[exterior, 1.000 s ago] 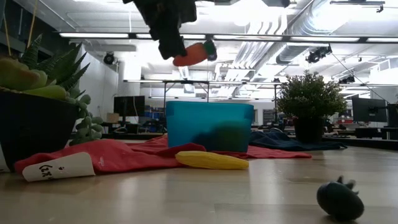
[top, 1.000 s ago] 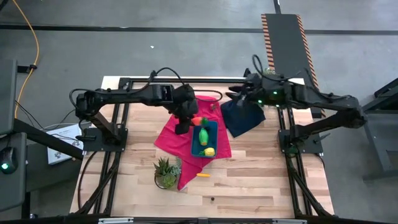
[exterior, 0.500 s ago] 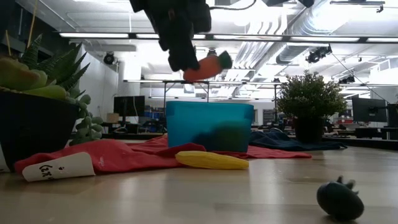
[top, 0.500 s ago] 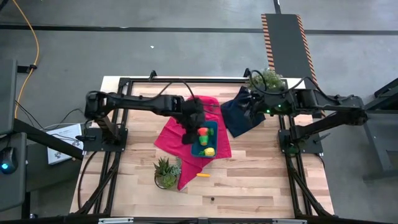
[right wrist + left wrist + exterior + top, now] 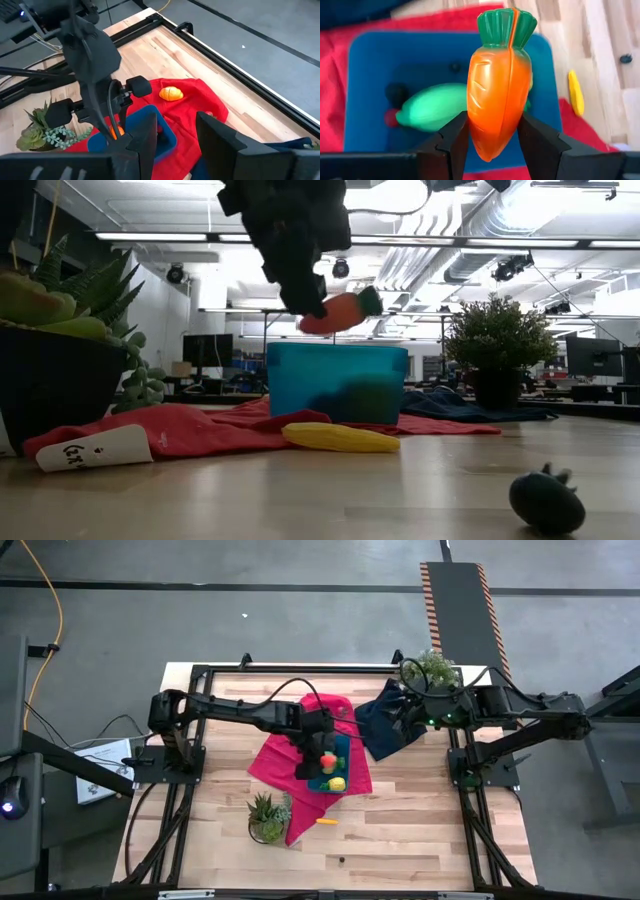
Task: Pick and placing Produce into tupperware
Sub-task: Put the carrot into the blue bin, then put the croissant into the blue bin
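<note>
Tupperware [image 5: 329, 762], teal-blue, sits on a red cloth [image 5: 276, 757] on the tabletop [image 5: 400, 830], with a green piece [image 5: 434, 105] inside. Above it hangs the left gripper [image 5: 489, 137], jaws pinching an orange carrot [image 5: 499, 82]. The right gripper [image 5: 176, 136] hovers over the navy cloth [image 5: 385, 730], jaws spread and empty. A yellow piece [image 5: 340, 438] lies beside the tub.

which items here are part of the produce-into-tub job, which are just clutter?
Job: toy carrot in the left gripper, teal tub, green piece inside, yellow piece on the table, orange piece on the red cloth.
Clutter: potted plants, navy cloth.
</note>
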{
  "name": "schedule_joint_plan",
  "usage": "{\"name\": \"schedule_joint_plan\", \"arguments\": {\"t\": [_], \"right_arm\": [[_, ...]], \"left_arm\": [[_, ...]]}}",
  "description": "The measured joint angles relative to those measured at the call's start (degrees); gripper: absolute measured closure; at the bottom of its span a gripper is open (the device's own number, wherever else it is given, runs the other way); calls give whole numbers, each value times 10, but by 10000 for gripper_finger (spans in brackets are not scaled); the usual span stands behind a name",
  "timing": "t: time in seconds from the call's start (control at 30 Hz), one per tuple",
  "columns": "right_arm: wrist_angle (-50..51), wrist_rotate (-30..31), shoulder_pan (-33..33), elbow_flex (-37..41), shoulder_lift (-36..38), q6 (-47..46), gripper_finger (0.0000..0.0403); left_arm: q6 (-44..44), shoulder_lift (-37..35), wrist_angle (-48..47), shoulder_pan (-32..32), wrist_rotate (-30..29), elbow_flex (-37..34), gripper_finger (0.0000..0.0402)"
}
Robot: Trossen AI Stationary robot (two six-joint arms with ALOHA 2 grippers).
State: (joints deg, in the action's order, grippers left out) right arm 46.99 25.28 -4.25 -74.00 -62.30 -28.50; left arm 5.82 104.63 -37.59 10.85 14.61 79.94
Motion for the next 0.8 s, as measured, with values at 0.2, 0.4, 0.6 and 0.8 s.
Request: {"name": "schedule_joint_plan", "arguments": {"t": [0.2, 0.4, 0.6, 0.8], "right_arm": [[0, 0, 0, 0, 0, 0, 273], [0, 0, 0, 0, 0, 0, 273], [0, 0, 0, 0, 0, 0, 273], [0, 4, 0, 0, 0, 0, 273]], "left_arm": [[0, -1, 16, 0, 2, 0, 228], [-1, -1, 14, 0, 1, 0, 193], [-3, -3, -12, 7, -35, 0, 195], [-3, -4, -65, 43, -32, 0, 225]]}}
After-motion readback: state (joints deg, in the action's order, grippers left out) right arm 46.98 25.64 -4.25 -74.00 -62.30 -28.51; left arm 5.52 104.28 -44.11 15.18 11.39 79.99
